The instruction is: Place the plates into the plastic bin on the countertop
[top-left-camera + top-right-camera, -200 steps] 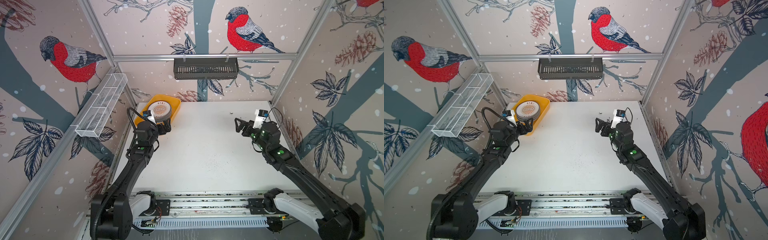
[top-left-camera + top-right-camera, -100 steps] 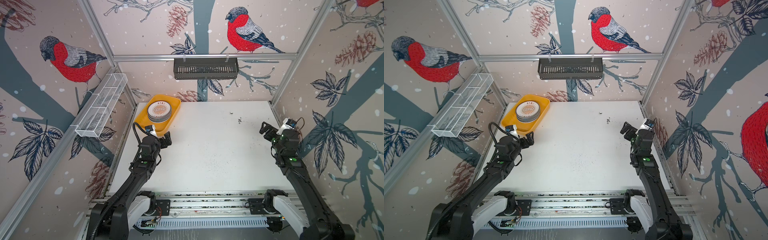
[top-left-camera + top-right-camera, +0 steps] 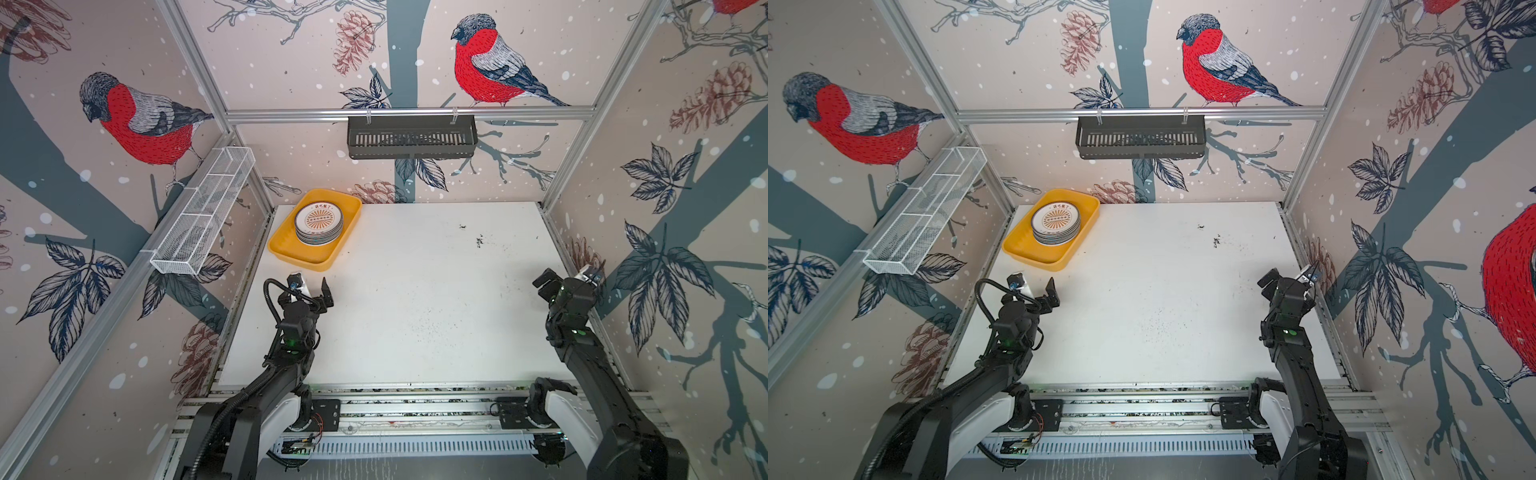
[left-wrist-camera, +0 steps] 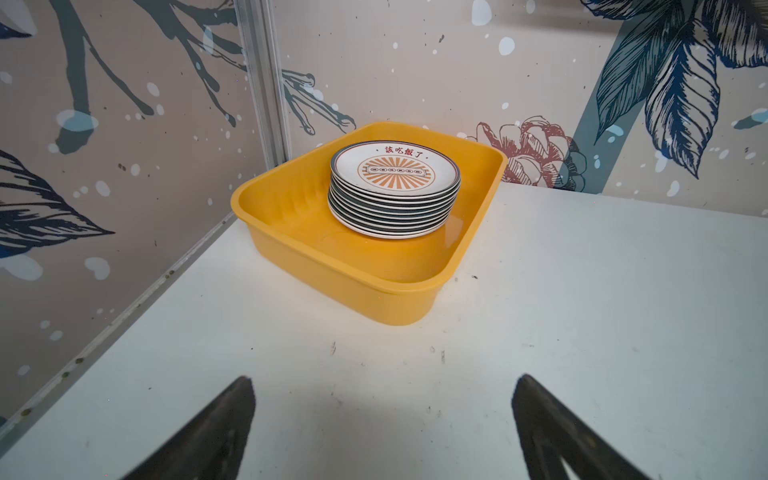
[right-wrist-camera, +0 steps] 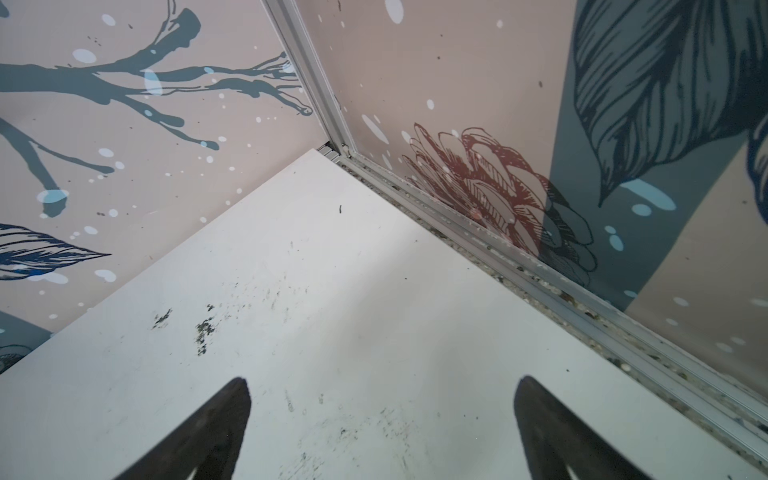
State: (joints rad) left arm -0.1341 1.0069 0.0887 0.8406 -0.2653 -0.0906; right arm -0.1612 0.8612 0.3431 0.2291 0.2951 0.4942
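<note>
Here we had the plates (image 3: 319,220) (image 3: 1055,220) all in one neat stack inside the yellow bin (image 3: 291,249) (image 3: 1034,255). The top one showed an orange sunburst with red lettering above it. In the left wrist view the stack (image 4: 395,176) stood square, dark rims layered one over another, in the half of the bin (image 4: 332,266) nearer the wall, and the bin's other half lay bare. The bin sat flat on the white countertop (image 3: 415,311), no plate lay outside it, and we saw a few dark specks (image 3: 480,241) off to its right. On to the left gripper (image 3: 311,291) (image 3: 1036,291): it hovered just short of the bin's near end, close but not touching, and pointed toward the bin. Its fingers (image 4: 224,424) were spread wide with only bare countertop between them, so it held nothing. The right gripper (image 3: 567,276) (image 3: 1287,276) hung well apart from the bin, right across the countertop by the opposite side rail. In its own wrist view its fingers (image 5: 216,424) also stood wide apart, with nothing but speckled white surface between them. A white wire basket (image 3: 203,216) hung on the wall to the left of the bin and above it. A black slatted basket (image 3: 411,137) hung on the back wall above the bin and to its right.
</note>
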